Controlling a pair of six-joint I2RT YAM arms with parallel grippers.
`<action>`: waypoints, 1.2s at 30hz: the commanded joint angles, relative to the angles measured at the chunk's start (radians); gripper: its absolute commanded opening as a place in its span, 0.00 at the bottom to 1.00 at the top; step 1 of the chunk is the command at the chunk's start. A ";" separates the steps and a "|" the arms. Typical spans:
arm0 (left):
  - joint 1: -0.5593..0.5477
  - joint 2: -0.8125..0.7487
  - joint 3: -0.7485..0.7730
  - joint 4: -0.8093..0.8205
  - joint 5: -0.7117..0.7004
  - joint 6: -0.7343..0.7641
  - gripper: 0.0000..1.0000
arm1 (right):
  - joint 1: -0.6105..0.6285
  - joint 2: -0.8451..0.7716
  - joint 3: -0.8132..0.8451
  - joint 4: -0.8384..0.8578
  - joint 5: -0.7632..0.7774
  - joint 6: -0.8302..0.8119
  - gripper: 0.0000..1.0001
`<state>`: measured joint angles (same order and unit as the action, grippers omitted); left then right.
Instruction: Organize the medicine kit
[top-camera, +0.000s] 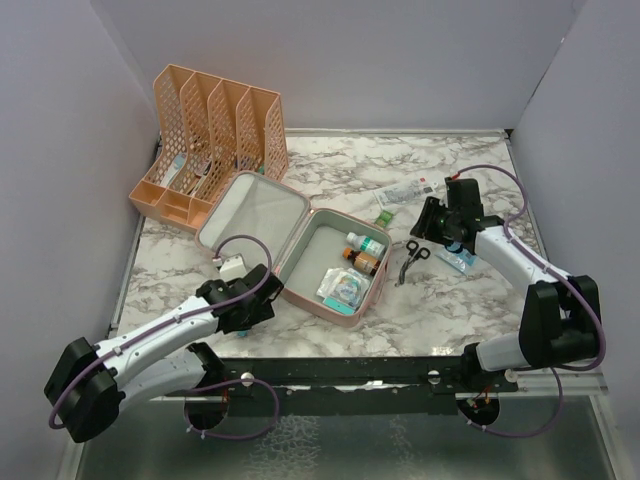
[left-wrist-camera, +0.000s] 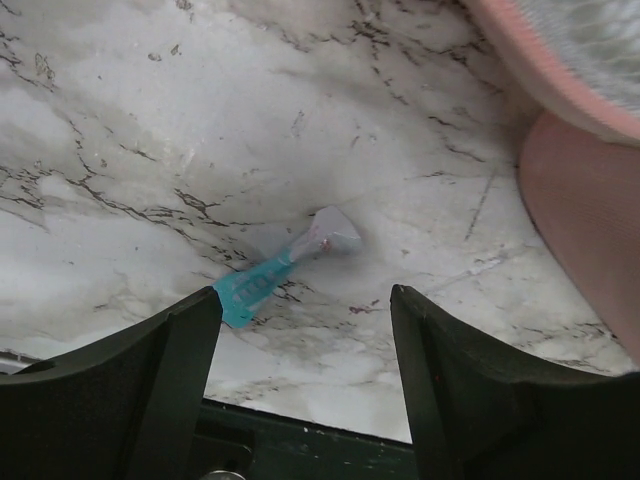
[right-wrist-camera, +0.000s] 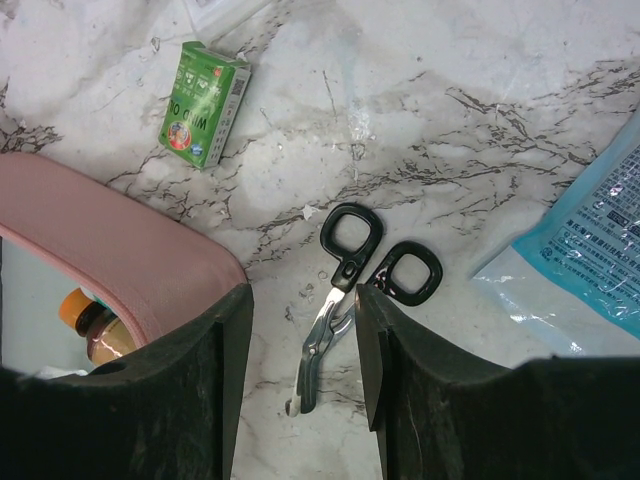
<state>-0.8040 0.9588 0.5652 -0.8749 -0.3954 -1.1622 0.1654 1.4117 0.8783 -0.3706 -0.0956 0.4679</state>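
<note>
The marble table held the open pink medicine kit in the middle, with an orange rack close behind it. Black scissors lay beside the kit, near a green box and a blue packet. A small teal tube lay near the front edge.

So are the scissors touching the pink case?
Apart. The right wrist view shows bare tabletop between the scissors and the pink case.

Bare marble around scissors, medicine kit wall close left, blue packet right
</note>
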 joint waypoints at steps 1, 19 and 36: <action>0.014 -0.011 -0.060 0.095 -0.036 -0.007 0.72 | 0.002 -0.030 -0.011 0.014 0.003 0.006 0.45; 0.032 0.067 -0.067 0.196 0.102 0.055 0.35 | 0.002 -0.046 -0.028 0.011 0.010 0.011 0.45; 0.034 0.157 -0.017 0.184 0.022 0.149 0.11 | 0.002 -0.046 -0.030 0.014 0.005 0.015 0.45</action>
<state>-0.7734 1.1107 0.5198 -0.6800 -0.3481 -1.0363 0.1654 1.3888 0.8604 -0.3714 -0.0948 0.4747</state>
